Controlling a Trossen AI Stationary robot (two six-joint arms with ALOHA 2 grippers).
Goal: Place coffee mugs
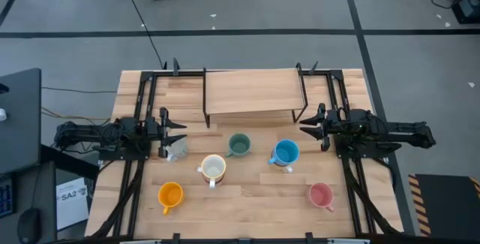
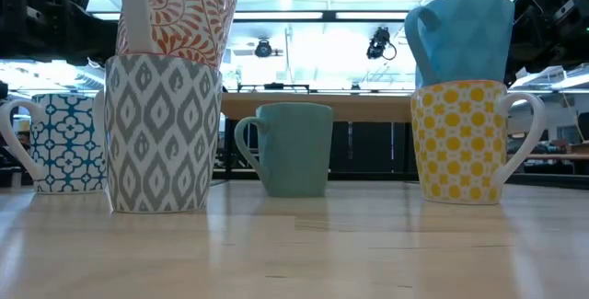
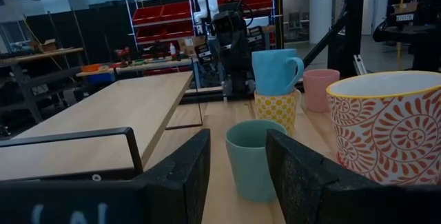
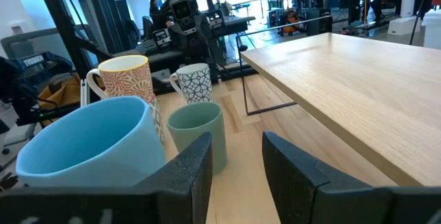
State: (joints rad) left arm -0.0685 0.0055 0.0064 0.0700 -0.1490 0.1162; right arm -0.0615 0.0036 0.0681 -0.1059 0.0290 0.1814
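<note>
A dark green mug (image 1: 238, 145) stands upright at the table's middle. A bright blue mug (image 1: 285, 152) sits on a yellow dotted mug (image 2: 458, 143). An orange-patterned cream mug (image 1: 214, 169) sits on a grey-patterned mug (image 2: 164, 133). A blue-patterned white mug (image 1: 178, 149) stands beside my left gripper (image 1: 175, 131), apart from it as far as shows. An orange mug (image 1: 170, 194) and a pink mug (image 1: 321, 194) stand near the front edge. My left gripper (image 3: 238, 176) is open and empty, pointing at the green mug (image 3: 253, 158). My right gripper (image 1: 309, 124) is open and empty right of the shelf's foot; it also shows in the right wrist view (image 4: 238, 176).
A raised wooden shelf (image 1: 251, 92) on thin black legs spans the table's far middle, between the two arms. Black arm frames run along the left and right sides of the table (image 1: 247, 214). Bare wood lies between the mugs at the front middle.
</note>
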